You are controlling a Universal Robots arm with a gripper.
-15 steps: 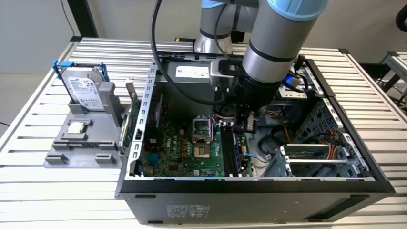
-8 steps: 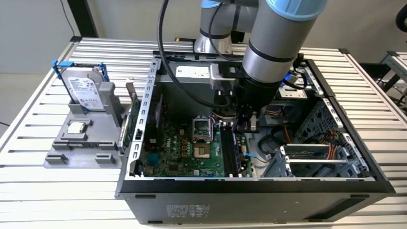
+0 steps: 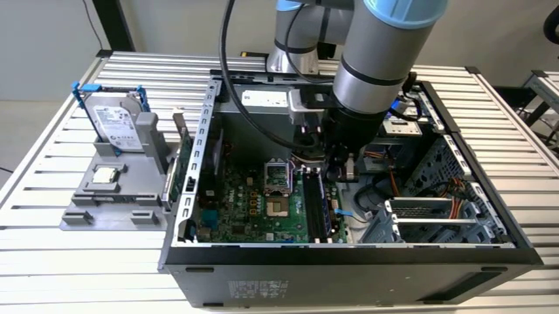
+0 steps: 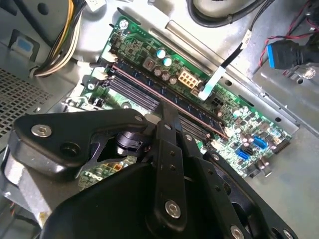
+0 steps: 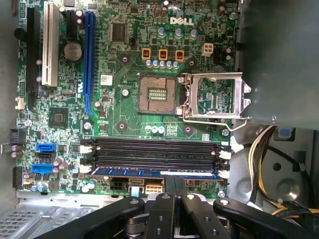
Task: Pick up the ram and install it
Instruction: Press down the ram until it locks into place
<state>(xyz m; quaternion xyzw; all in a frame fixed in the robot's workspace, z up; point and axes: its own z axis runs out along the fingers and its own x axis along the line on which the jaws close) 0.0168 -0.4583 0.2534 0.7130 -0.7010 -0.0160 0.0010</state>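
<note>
inside computer case [image 3: 489, 245], ram [image 5: 154, 171] in motherboard slot [image 5: 154, 149]

My work sits on a desk [image 3: 78, 261] of pale ribbed metal slats running across the exterior view. Behind it stands a plain light wall [image 3: 44, 39] with a dark upright post [image 3: 118, 23] beside it. A grey floor [image 3: 18, 131] shows past the desk's edge on the exterior view's left. Even, soft light falls everywhere.

you have four long black memory slots [image 5: 154, 152], one bluish ram stick [image 5: 154, 172], one silver hard drive [image 3: 116, 121], one small square silver chip [image 3: 105, 175].
</note>
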